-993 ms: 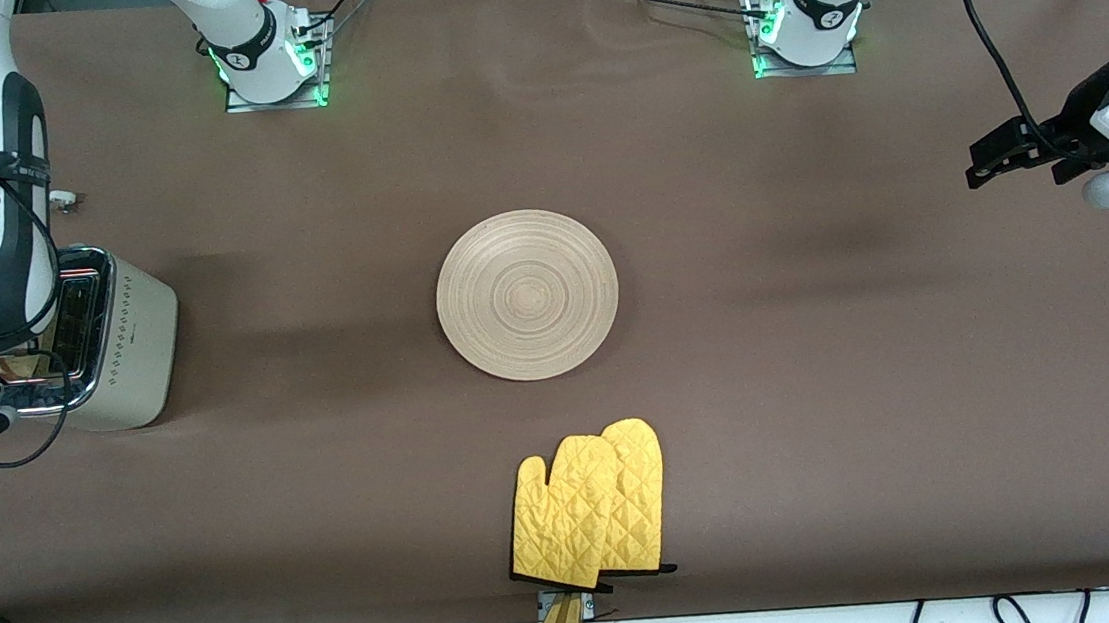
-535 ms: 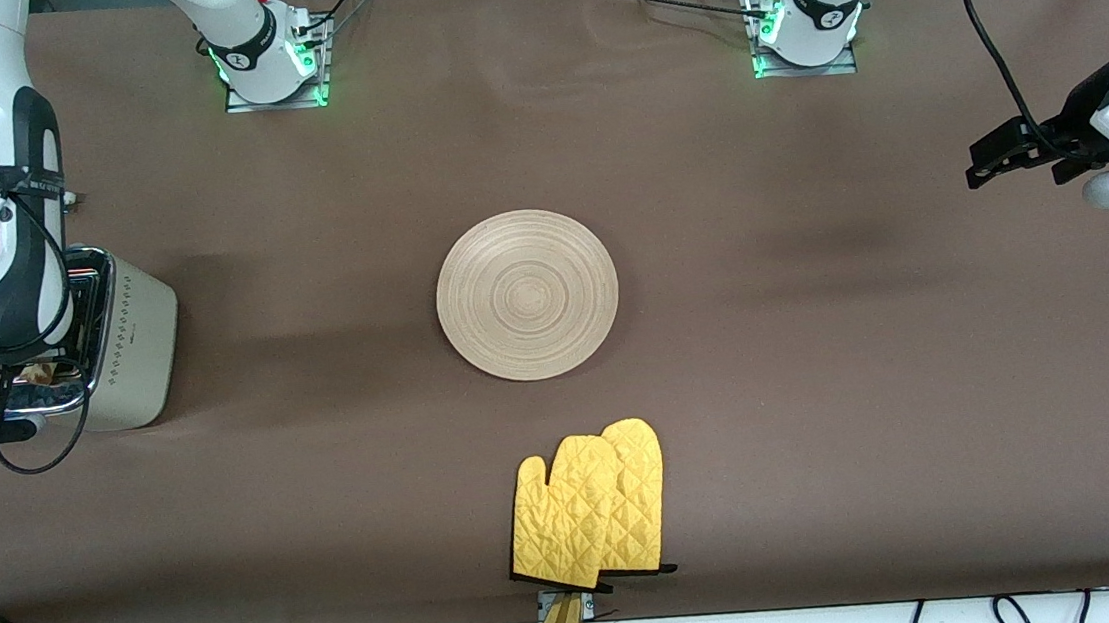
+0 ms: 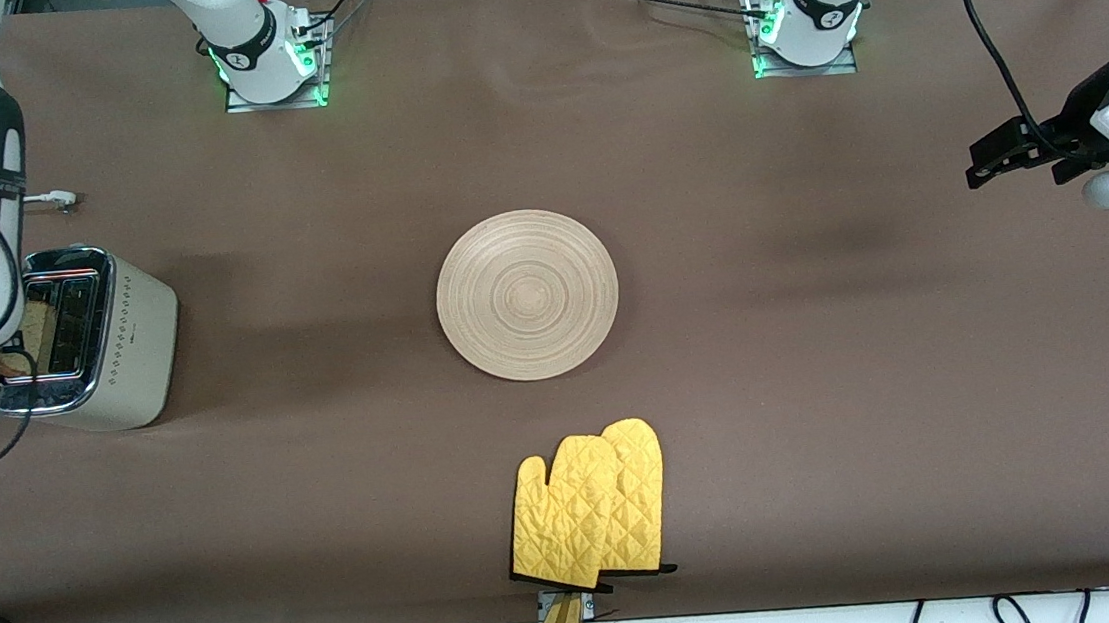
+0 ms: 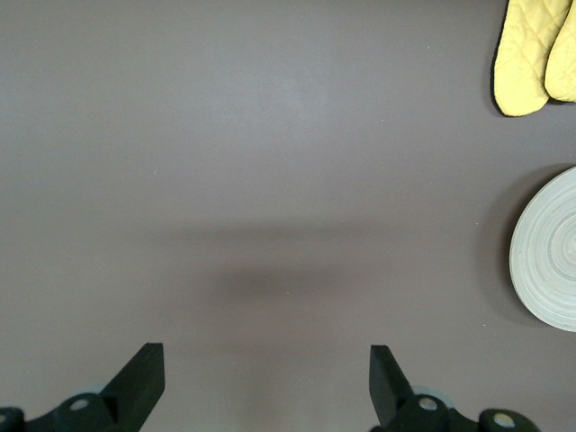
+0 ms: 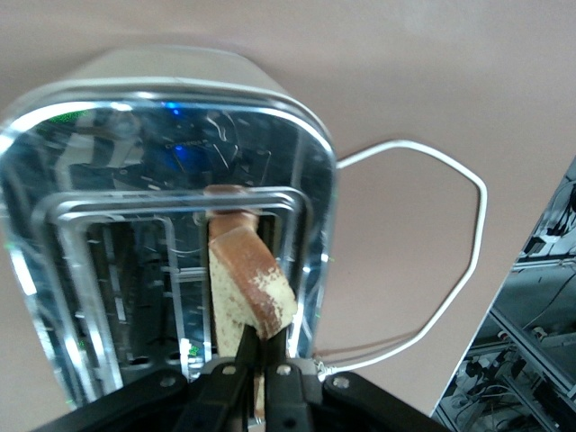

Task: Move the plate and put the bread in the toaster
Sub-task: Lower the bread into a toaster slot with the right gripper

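Note:
The cream-white toaster [image 3: 130,339] stands at the right arm's end of the table. In the right wrist view my right gripper [image 5: 261,346] is shut on the bread [image 5: 245,279] over the toaster's chrome top [image 5: 117,135]. The slice is tilted, with its other end down in one slot. In the front view the bread [image 3: 33,322] shows at the slot toward the table's end, and the right arm hides the gripper there. The wooden plate [image 3: 527,295] lies at the table's middle. My left gripper [image 3: 988,158] is open and empty over the left arm's end [image 4: 267,378].
A pair of yellow oven mitts [image 3: 591,504] lies nearer to the front camera than the plate, at the table's front edge. The toaster's white cord [image 5: 468,234] loops on the cloth beside the toaster. The plate [image 4: 549,252] and the mitts [image 4: 531,54] also show in the left wrist view.
The right arm has swung off the toaster toward the table's end, uncovering the chrome top and slots. The bread now shows at the slot. The left arm has not moved.

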